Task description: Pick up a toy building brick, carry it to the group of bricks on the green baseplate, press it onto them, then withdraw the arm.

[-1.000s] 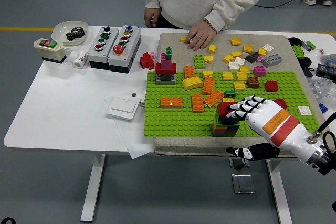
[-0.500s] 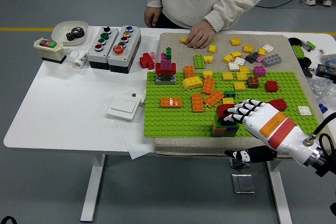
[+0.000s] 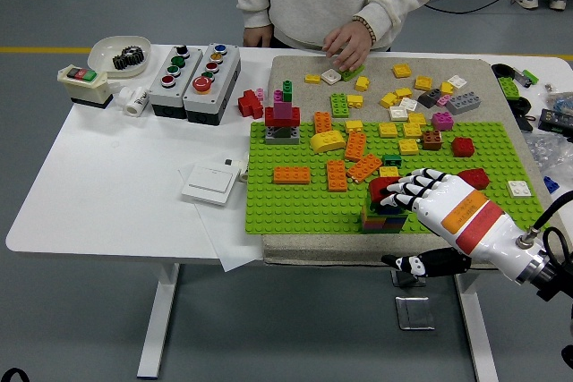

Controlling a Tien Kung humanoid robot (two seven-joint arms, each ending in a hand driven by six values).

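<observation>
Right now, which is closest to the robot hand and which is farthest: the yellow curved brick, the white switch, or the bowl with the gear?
From the robot hand, in the head view:
1. Yellow curved brick, on the green baseplate.
2. White switch, left of the baseplate.
3. Bowl with the gear, far left corner.

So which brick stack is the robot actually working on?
Look at the green baseplate, then its near edge towards the right. The multicoloured stack stands there under the white right hand, a red brick on top; the other bricks there mostly lie singly.

Robot hand on brick stack
</observation>
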